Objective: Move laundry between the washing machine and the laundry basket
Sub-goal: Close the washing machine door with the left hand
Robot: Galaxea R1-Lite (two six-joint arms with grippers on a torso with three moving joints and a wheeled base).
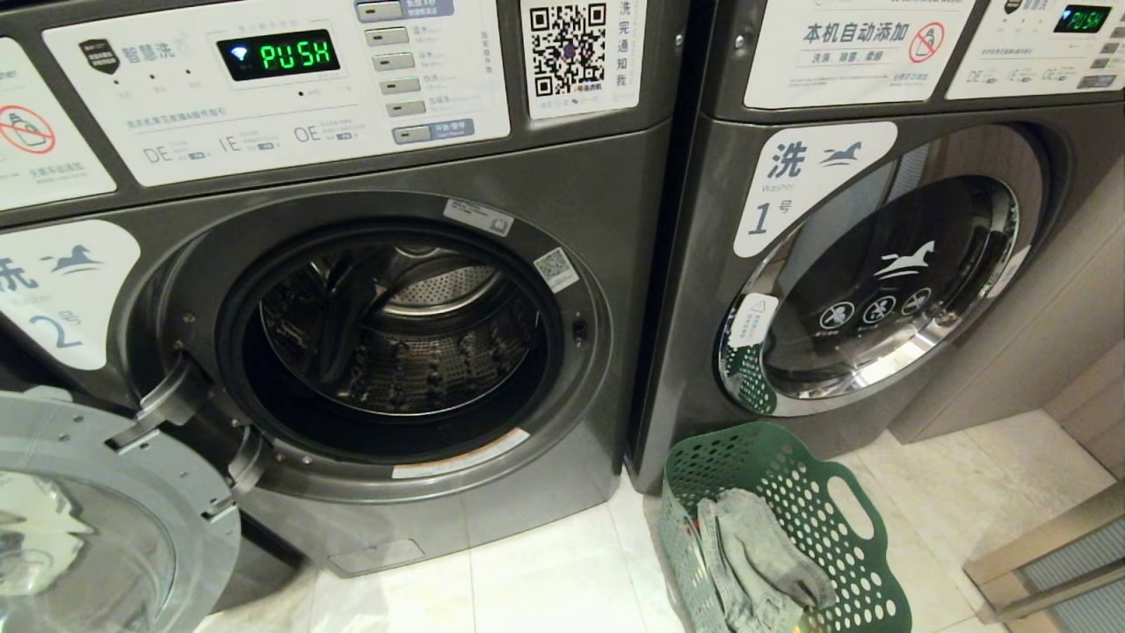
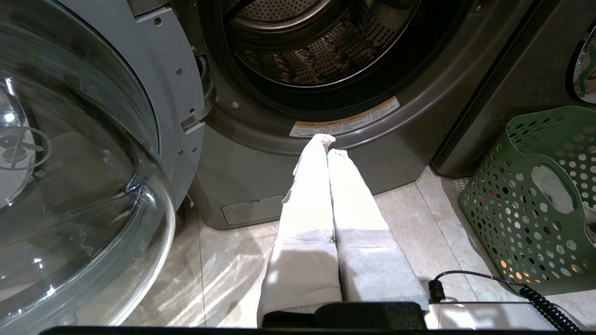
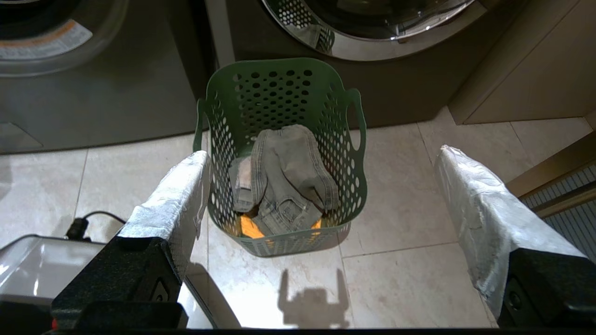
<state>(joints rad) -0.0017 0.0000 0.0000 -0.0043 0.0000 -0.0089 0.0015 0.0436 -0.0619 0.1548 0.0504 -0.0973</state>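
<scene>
At the far lower left of your head view the round glass door point(image 1: 97, 519) of the washing machine point(image 1: 562, 189) labelled 2 stands swung wide on its hinge. The drum mouth point(image 1: 395, 330) fills the centre left of the frame, and its display point(image 1: 279, 54) at the upper left reads PUSH. Whether anything lies inside the drum you cannot tell. To the right stands the like machine labelled 1 point(image 1: 703, 290), its chrome-rimmed door point(image 1: 879, 281) closed.

At the lower right of the head view, on the pale floor tiles point(image 1: 545, 580) just in front of machine 1, sits the green laundry basket point(image 1: 870, 580). In it lies the grey-green denim garment point(image 1: 760, 554), draped over the heap. In your right wrist view the basket stands upright at centre, its opening facing up. The denim garment's long axis runs from the basket's far wall toward the near wall. A yellow-orange garment point(image 3: 250, 227) shows beneath the denim at the near edge. Red shows only through the basket's holes in the left wrist view.

Neither arm appears in the head view. Your left gripper point(image 2: 327, 142) points at the lower rim of machine 2, its white-wrapped fingers point(image 2: 307, 200) pressed together on nothing. Your right gripper point(image 3: 321, 186) hangs above the basket with its padded fingers point(image 3: 479, 209) spread wide apart, holding nothing.
</scene>
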